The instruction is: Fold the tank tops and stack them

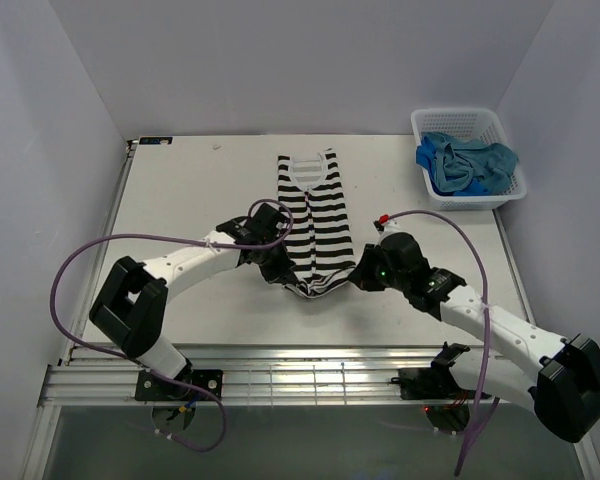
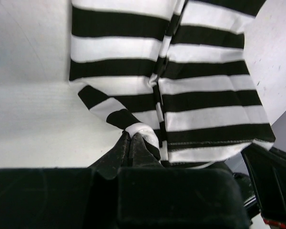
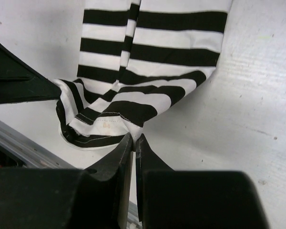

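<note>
The black-and-white striped tank top (image 1: 315,215) lies lengthwise on the table's middle, folded narrow, neckline at the far end. My left gripper (image 1: 277,272) is shut on its near left hem corner, seen in the left wrist view (image 2: 131,135) pinching striped cloth (image 2: 181,95). My right gripper (image 1: 355,274) is shut on the near right hem corner, its tips (image 3: 134,138) clamping the striped cloth (image 3: 148,57). The hem between them sags, lifted slightly. The teal-blue top (image 1: 495,160) and royal blue top (image 1: 445,168) lie crumpled in the basket.
A white plastic lattice basket (image 1: 450,122) stands at the table's far right corner. Purple cables loop off both arms. An aluminium rail (image 1: 280,380) runs along the near edge. White walls enclose the table on three sides.
</note>
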You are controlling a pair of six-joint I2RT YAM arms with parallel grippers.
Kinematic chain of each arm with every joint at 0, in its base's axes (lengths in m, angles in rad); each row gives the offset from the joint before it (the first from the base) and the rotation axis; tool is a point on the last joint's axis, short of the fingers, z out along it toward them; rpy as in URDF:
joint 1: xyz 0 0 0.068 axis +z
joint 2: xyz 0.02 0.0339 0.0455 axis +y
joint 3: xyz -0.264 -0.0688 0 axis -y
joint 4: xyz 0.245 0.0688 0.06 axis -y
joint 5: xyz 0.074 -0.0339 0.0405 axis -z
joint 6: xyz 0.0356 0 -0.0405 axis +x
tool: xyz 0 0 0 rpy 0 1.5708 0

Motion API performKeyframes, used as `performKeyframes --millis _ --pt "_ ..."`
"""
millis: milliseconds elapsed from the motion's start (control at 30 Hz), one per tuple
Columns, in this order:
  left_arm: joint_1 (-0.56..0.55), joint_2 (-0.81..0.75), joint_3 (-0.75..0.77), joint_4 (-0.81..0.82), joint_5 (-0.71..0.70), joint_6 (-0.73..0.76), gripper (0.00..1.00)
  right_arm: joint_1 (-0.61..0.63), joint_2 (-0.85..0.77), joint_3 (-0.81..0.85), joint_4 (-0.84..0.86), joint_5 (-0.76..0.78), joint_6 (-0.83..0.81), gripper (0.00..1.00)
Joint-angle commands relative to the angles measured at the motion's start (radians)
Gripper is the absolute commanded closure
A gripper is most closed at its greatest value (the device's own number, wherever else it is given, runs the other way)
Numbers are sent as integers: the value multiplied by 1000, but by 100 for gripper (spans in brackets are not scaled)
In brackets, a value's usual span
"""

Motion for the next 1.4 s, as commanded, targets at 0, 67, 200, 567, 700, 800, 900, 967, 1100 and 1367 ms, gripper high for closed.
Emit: performKeyframes --millis 0,67,200,567,700,800,900,967,1100,1367 --pt "47 34 71 -31 -14 35 100 -15 51 100 11 63 -51 92" --pt "82 50 112 -31 -3 49 100 -27 95 147 12 67 -63 92" --pt "128 91 185 -30 4 95 100 -67 168 223 14 54 -94 92" --pt "219 241 427 -42 23 178 100 -186 333 391 89 -60 -186 92" --pt "240 300 507 -48 33 199 100 -223 398 454 103 -101 -201 92" --pt "250 347 562 -56 33 222 100 -246 450 503 117 -135 -209 92" --pt "257 396 623 -68 30 233 100 -260 514 542 134 -167 -214 92" --pt "268 418 659 -76 30 236 100 -265 540 577 137 -178 -218 92" --pt "289 462 709 -85 24 244 100 -283 602 632 138 -198 -234 92" --pt "311 565 815 -87 26 264 100 -320 737 734 140 -258 -244 92"
